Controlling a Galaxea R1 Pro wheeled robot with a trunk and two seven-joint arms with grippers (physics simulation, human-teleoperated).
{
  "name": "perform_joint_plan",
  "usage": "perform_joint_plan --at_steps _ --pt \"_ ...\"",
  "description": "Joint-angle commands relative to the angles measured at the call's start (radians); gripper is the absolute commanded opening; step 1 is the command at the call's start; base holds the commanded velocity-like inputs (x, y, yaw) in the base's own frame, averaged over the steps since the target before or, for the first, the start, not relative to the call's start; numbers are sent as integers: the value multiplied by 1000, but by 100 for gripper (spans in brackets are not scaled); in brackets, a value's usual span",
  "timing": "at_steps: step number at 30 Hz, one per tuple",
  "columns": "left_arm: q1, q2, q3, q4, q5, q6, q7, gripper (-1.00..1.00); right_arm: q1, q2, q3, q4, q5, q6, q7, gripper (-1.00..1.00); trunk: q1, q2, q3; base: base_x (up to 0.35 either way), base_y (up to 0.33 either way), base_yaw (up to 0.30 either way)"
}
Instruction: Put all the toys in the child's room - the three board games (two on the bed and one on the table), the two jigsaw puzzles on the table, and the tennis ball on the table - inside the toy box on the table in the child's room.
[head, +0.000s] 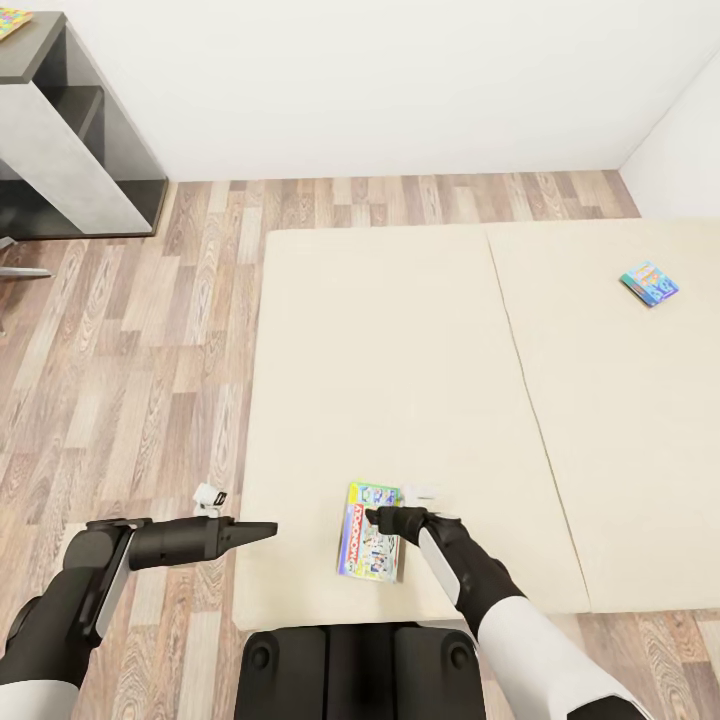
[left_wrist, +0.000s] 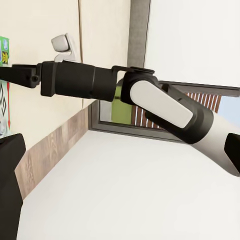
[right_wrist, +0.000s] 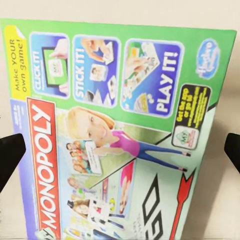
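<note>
We're at the near edge of the bed, a beige mattress in 2 parts w/ a seam running front to back; lots of bare mattress open on both halves. Wood floor is open to the left, white walls behind and at right.

2 board games on the bed. 1 is the Monopoly box, lying flat just inside the near edge of the left half. The other, a small blue box, sits well apart on the right half.

Right claw hangs over the Monopoly box's top; in the right wrist view its 2 dark fingertips stand wide apart on either side of the box, so it's open, not gripping.

Left claw points toward the bed's left edge, over the floor; can't tell if open or closed.

Far left corner: end of the grey counter, w/ 1 colourful flat box on top.
</note>
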Motion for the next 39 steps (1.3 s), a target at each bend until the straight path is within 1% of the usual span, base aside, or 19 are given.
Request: perform_joint_plan --at_steps 1,13,15,19,23,39 --pt "0 0 0 0 -1 11 -4 100 1 0 1 -1 -2 5 1 100 1 -1 -1 0 0 0" --pt "0 -1 -2 0 1 11 -4 100 5 8 5 -2 -3 5 7 100 1 -1 -1 0 0 0" --pt "0 -1 -2 0 1 11 -4 100 5 9 5 -2 -3 5 17 100 1 -1 -1 0 0 0" --pt "0 -1 -2 0 1 11 -4 100 5 10 4 -2 -3 6 68 100 1 -1 -1 0 0 0" --pt "0 -1 -2 0 1 11 -4 100 5 9 0 -2 -4 5 83 100 1 -1 -1 0 0 0" --pt "0 -1 -3 0 1 11 -4 100 7 8 0 -2 -3 7 89 100 1 -1 -1 0 0 0"
